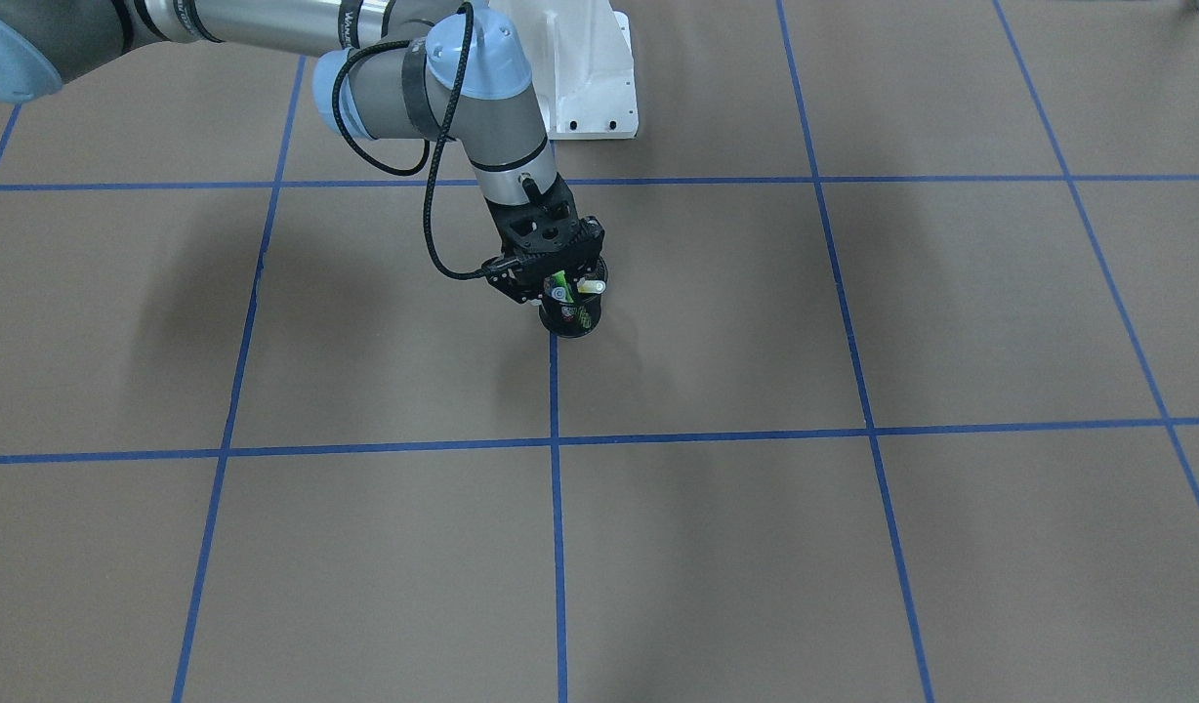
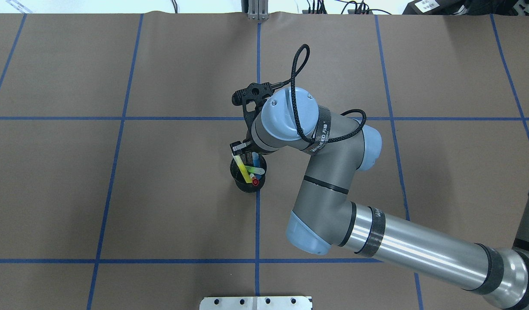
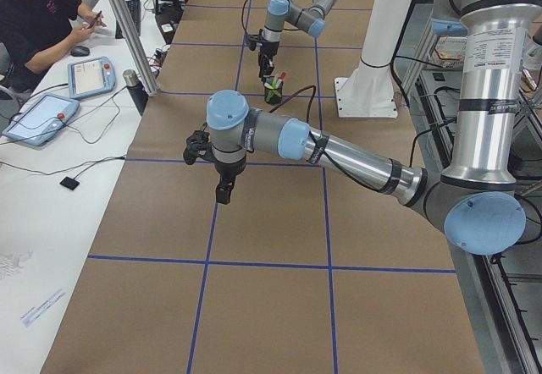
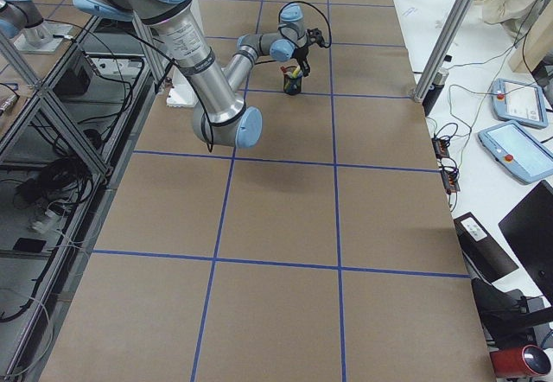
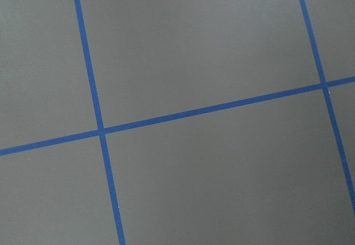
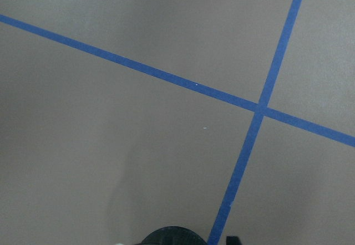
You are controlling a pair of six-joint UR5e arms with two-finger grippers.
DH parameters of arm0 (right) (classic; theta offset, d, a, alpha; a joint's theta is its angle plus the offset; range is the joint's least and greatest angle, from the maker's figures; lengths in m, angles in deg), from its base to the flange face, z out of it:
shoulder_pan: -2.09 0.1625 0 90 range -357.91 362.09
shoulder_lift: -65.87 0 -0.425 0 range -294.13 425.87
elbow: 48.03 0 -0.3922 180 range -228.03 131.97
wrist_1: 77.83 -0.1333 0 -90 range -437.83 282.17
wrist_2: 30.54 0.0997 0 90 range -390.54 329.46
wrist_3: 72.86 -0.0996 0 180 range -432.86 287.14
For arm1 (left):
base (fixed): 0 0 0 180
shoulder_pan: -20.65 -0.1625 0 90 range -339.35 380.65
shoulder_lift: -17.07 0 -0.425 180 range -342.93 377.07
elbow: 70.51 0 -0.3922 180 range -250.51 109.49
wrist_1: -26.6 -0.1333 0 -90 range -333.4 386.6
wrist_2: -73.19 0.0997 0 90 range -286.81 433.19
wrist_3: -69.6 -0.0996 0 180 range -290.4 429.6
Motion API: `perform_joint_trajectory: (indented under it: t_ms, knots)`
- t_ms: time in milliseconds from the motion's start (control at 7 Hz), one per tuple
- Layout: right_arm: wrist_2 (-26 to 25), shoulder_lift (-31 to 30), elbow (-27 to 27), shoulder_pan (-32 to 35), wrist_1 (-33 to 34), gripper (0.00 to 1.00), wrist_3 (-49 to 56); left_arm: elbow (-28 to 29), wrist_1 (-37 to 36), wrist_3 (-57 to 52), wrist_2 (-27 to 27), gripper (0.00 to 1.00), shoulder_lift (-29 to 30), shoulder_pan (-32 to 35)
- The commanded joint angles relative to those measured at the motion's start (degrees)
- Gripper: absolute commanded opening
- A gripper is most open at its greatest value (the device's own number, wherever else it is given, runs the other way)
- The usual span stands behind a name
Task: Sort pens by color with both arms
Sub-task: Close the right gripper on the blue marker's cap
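Note:
A black mesh cup [image 2: 243,186] stands on a blue tape line at mid-table. It holds the pens: a neon yellow one [image 2: 241,168], a neon green one [image 2: 256,171], a blue one [image 2: 255,160] and one with a red end [image 2: 255,182]. My right gripper [image 2: 246,151] hangs just over the cup, one finger [image 2: 235,147] at its rim, and is closing; the wrist hides the other finger. The front view shows this gripper [image 1: 570,283] above the green [image 1: 558,290] and yellow [image 1: 591,286] tips. My left gripper [image 3: 222,195] hovers over bare paper far from the cup [image 3: 273,93]; I cannot tell its state.
Brown paper with a blue tape grid covers the table. The white pedestal base [image 1: 595,88] sits at the robot's edge. A person [image 3: 42,19] sits at a side desk with teach pendants [image 3: 89,76]. Metal frame posts [image 3: 127,27] stand along that side.

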Motion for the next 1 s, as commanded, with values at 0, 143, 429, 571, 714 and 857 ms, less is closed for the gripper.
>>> perform_joint_trajectory:
  t_ms: [0,143,429,571,714,857]
  knots:
    - [0.01,-0.09,0.09,0.04,-0.1,0.33,-0.57,0.0,0.02,0.0,0.0,0.99,0.0,0.0]
    - [0.01,-0.09,0.09,-0.05,-0.19,0.26,-0.75,0.0,0.02,0.0,0.0,0.99,0.0,0.0]
    - [0.1,-0.09,0.09,0.04,-0.27,0.17,-0.75,0.09,0.02,0.0,0.0,0.99,0.0,0.0]
    - [0.1,-0.09,0.44,-0.05,-0.27,0.12,-0.75,0.09,0.02,0.0,0.0,0.99,0.09,0.0]
    - [0.18,-0.09,0.88,0.04,-0.19,0.12,-0.84,0.09,0.02,0.0,0.0,0.99,0.0,0.0]
    - [1.14,0.0,1.49,0.04,0.34,0.12,-0.92,0.09,0.02,0.0,0.0,0.99,0.0,0.0]
